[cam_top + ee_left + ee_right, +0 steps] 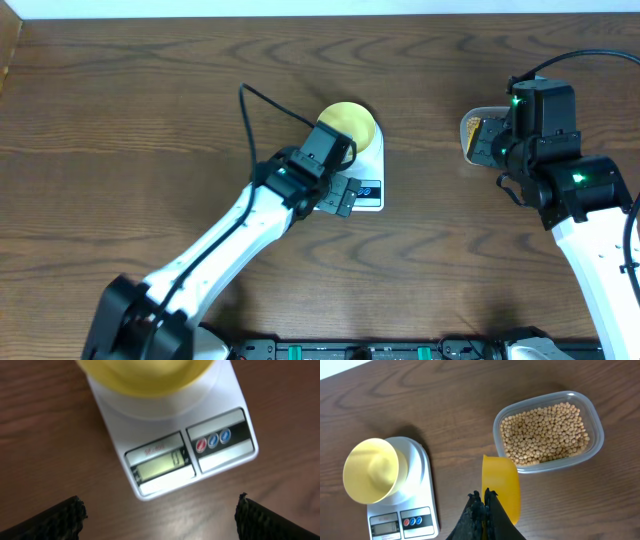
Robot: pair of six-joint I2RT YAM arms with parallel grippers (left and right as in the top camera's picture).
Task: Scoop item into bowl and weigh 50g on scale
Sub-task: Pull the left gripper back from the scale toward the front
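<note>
The white scale [371, 190] stands mid-table with the pale-yellow bowl [348, 126] on its platform; both also show in the left wrist view [165, 465] and the right wrist view [402, 522], where the bowl [370, 471] looks empty. My left gripper [159, 516] is open, hovering just in front of the scale's display. My right gripper [483, 505] is shut on the yellow measuring spoon [501, 485], held empty beside the clear tub [596, 440] of tan beans [544, 431]. In the overhead view the right arm hides most of the tub [470, 128].
Dark wooden table [150, 110] all round. A black cable [262, 100] loops above the left arm to its gripper. The arm bases sit at the front edge.
</note>
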